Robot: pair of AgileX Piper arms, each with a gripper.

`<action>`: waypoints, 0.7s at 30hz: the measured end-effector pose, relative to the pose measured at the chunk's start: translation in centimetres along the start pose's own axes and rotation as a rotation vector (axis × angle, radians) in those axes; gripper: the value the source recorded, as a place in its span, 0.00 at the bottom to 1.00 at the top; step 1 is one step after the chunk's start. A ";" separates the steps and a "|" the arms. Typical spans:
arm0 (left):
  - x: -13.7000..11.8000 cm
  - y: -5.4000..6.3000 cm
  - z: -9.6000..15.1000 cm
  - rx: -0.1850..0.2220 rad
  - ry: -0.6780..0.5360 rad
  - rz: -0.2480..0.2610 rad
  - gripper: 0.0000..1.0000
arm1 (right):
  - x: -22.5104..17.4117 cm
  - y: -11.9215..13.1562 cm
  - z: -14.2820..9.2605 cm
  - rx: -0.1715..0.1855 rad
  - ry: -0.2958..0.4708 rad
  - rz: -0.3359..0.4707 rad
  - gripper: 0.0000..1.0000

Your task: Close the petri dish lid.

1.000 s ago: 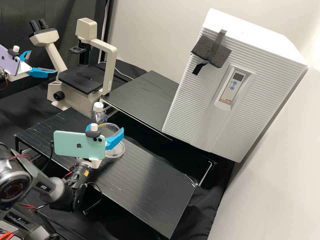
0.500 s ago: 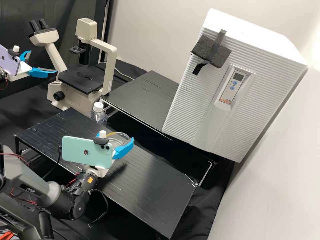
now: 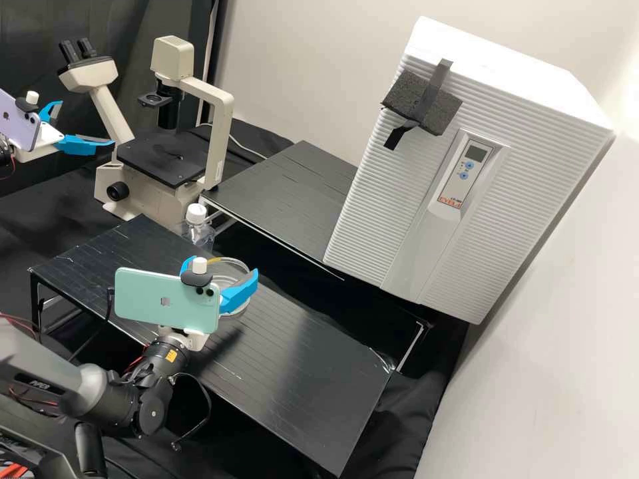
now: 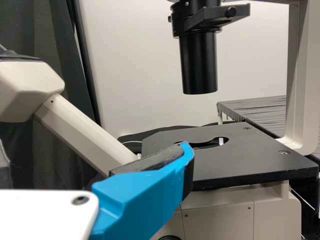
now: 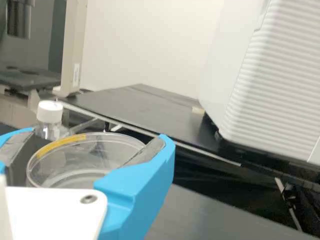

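Right wrist view: lid [image 5: 61,143] in jaws above dish [image 5: 75,175].

So, layout from where I am: going by the high view, the microscope [image 3: 218,133] is off to the left, behind the front desk [image 3: 286,352]. The back desk [image 3: 266,193] is just right of it, and the incubator [image 3: 519,133] is on the right, foam pad [image 3: 405,96] on its front. The bottle [image 3: 198,233] sits by the front desk's back edge. The lid [image 3: 229,269] is between my right fingers [image 3: 241,294], over the dish [image 3: 238,311]. My left fingers [image 3: 83,144] are near the microscope.
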 end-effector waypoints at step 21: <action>0.0 0.0 0.0 0.000 0.000 0.000 1.00 | 0.0 -0.8 1.3 0.030 -0.038 -0.081 0.00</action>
